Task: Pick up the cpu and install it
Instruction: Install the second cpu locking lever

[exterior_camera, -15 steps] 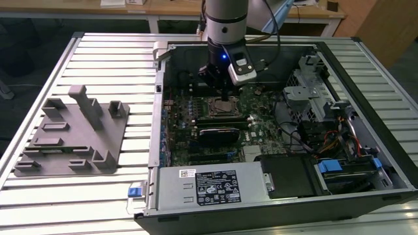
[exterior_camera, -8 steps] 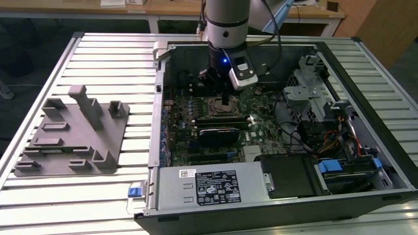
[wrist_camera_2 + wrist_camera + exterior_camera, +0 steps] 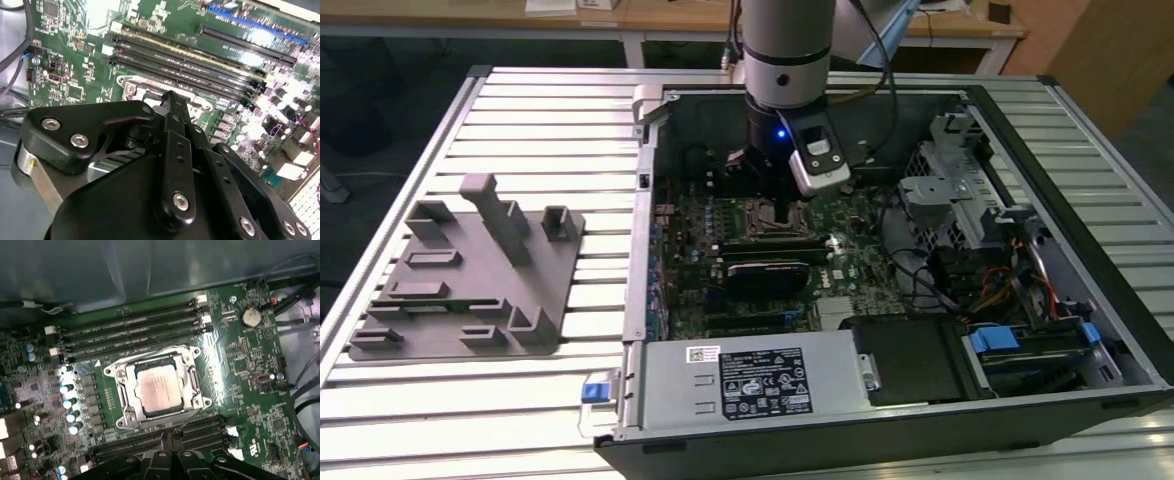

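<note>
The cpu [image 3: 156, 388] lies flat inside the socket [image 3: 156, 390] on the motherboard [image 3: 240, 375], silver top up, framed by the metal bracket. RAM slots [image 3: 130, 330] run at 12 o'clock of the socket, and more slots lie at 6 o'clock. The hand [image 3: 172, 107] hangs just above the board near the socket, fingers drawn narrow together, holding nothing. The motherboard sits in the open case [image 3: 1067, 200] on the slatted worktop [image 3: 520, 130]. A grey tray [image 3: 467, 290] lies at 9 o'clock of the case.
</note>
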`<state>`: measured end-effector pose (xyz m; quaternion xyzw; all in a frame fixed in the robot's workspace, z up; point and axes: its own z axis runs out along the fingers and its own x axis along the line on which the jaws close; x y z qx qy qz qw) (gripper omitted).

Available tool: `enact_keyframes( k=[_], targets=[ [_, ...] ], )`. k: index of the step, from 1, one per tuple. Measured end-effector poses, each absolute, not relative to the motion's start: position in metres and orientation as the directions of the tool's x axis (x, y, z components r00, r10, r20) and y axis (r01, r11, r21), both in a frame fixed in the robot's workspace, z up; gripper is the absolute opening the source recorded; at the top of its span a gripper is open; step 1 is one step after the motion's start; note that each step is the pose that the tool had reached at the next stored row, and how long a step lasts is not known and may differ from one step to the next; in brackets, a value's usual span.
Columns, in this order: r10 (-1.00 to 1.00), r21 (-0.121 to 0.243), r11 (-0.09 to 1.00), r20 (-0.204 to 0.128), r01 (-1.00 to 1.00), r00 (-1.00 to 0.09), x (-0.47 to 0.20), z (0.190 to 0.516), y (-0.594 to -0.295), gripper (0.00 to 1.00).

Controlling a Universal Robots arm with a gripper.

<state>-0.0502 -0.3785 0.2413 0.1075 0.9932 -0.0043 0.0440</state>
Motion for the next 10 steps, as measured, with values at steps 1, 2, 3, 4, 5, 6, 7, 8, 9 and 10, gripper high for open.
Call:
enact_keyframes(
  k=[1, 2, 3, 4, 5, 6, 7, 8, 9, 10],
  targets=[
    [0.213, 0.001, 0.977, -0.088, 0.214, -0.973, -0.0502, 0.2413, -0.3796, 0.11],
    [0.213, 0.002, 0.977, -0.088, 0.214, -0.973, -0.0502, 0.2413, -0.3799, 0.11],
    [0.213, 0.002, 0.977, -0.088, 0.214, -0.973, -0.0502, 0.2413, -0.3802, 0.11],
    [0.213, 0.002, 0.977, -0.088, 0.214, -0.973, -0.0502, 0.2413, -0.3802, 0.11],
    [0.213, 0.002, 0.977, -0.087, 0.214, -0.973, -0.0502, 0.2412, -0.3804, 0.11],
    [0.213, 0.001, 0.977, -0.082, 0.214, -0.974, -0.0501, 0.241, -0.3809, 0.11],
    [0.213, -0.001, 0.977, -0.073, 0.214, -0.974, -0.0501, 0.2407, -0.3814, 0.11],
    [0.213, -0.003, 0.977, -0.062, 0.214, -0.975, -0.0499, 0.2402, -0.3823, 0.11],
    [0.213, -0.005, 0.977, -0.052, 0.214, -0.976, -0.0497, 0.2397, -0.3831, 0.11],
    [0.213, -0.007, 0.977, -0.041, 0.214, -0.976, -0.0495, 0.2394, -0.3838, 0.11]
  ],
)
